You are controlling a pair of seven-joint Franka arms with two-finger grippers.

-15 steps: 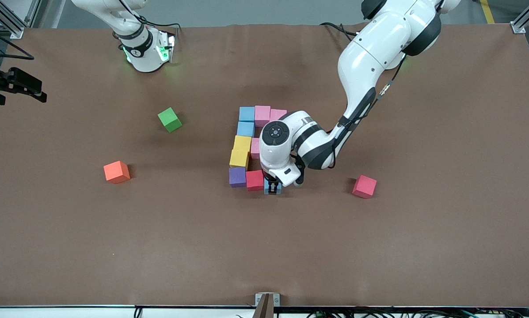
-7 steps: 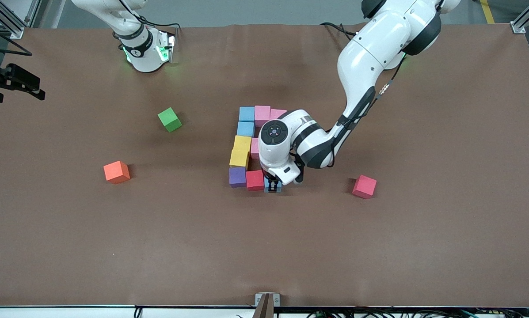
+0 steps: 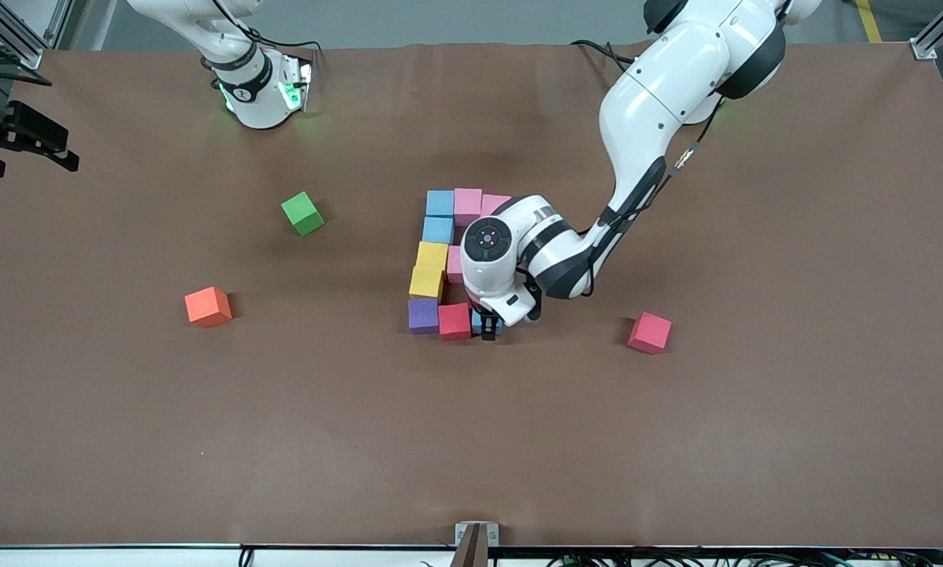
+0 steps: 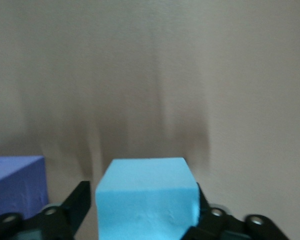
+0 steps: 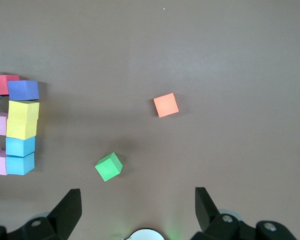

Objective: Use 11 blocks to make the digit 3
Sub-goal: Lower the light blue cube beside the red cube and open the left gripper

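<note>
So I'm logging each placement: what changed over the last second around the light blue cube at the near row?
The left gripper opened, letting go of the light blue cube, and drew back a little toward the arms' bases; the cube now sits on the table beside the red cube. The right gripper, waiting at the table's edge, drifted slightly. The green cube, orange cube and the loose red cube stayed put.

Left end effector (image 4: pixel 146 210) straddles light blue cube (image 4: pixel 147 200) beside purple cube (image 4: pixel 16 185)

Your brown table (image 3: pixel 755 441) carries the clustered blocks (image 3: pixel 439 260); a green cube (image 3: pixel 302 213), orange cube (image 3: pixel 208 306) and crimson cube (image 3: pixel 649 332) lie well apart from it.
</note>
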